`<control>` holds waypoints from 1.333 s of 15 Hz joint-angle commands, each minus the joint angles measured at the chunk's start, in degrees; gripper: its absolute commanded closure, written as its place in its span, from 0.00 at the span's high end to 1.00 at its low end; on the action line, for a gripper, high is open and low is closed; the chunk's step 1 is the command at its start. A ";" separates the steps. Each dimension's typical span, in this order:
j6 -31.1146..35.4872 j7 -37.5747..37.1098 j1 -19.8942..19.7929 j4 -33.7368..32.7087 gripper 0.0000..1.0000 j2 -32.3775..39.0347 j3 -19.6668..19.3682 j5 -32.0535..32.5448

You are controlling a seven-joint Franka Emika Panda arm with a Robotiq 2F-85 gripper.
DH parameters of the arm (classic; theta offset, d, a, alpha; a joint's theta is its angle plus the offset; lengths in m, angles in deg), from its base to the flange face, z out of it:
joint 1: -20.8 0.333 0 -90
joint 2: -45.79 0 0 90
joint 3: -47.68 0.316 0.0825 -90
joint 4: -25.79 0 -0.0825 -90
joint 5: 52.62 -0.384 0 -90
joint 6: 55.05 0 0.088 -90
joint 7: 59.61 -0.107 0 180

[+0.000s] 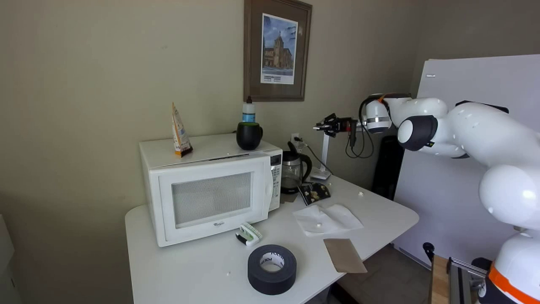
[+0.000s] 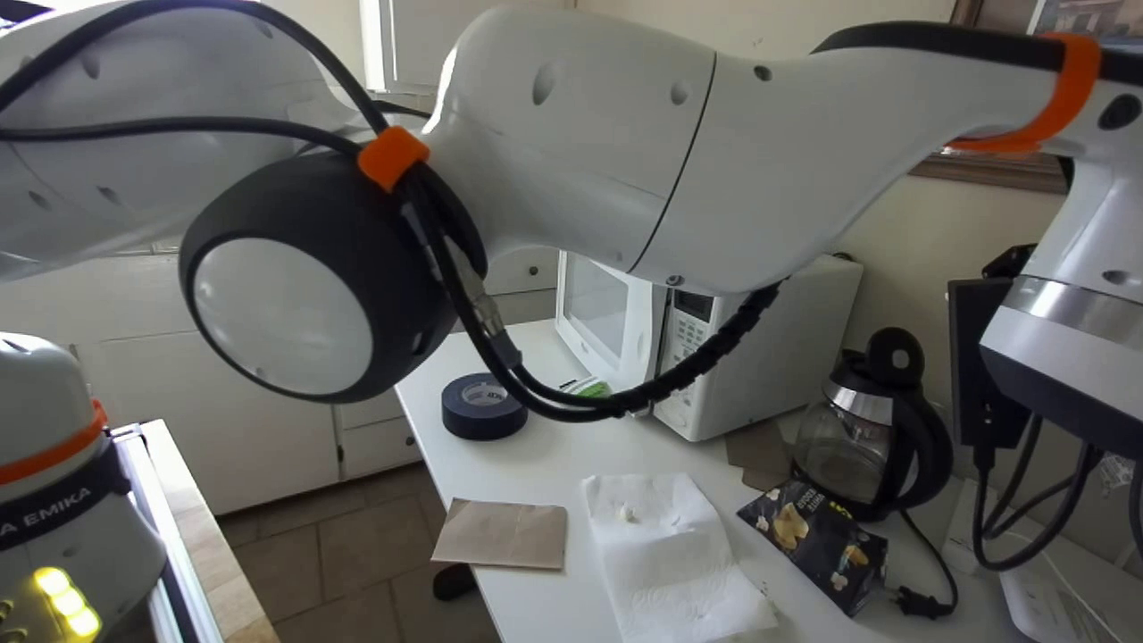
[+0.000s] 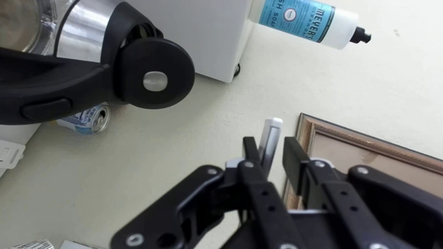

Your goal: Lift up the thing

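Inspected progress on the lift. Judged the white stand [image 1: 325, 154] the likely target, absent any name in the task. Found its foot [image 1: 320, 173] on the table [image 1: 190, 270], near the kettle [image 1: 291, 172]. Found the gripper [image 3: 271, 148] with fingers [image 3: 251, 152] parted in the wrist view: saw a pale bar [image 3: 271, 136] in the gap and wall [image 3: 166, 166] between bar and one finger, hence no two-sided grip. Could not confirm contact with the opposite finger, nor the bar as part of the stand. Judged approach done or nearly done; listed as outstanding a sure hold and the lift itself.
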 commanded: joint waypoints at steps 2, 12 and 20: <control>-1.70 -2.04 -1.14 -0.31 0.30 -0.94 2.23 -1.62; -1.11 -2.72 -2.81 -0.41 0.30 -2.66 6.18 -3.18; -0.86 -2.83 -3.87 -0.27 0.26 -3.49 7.88 -3.24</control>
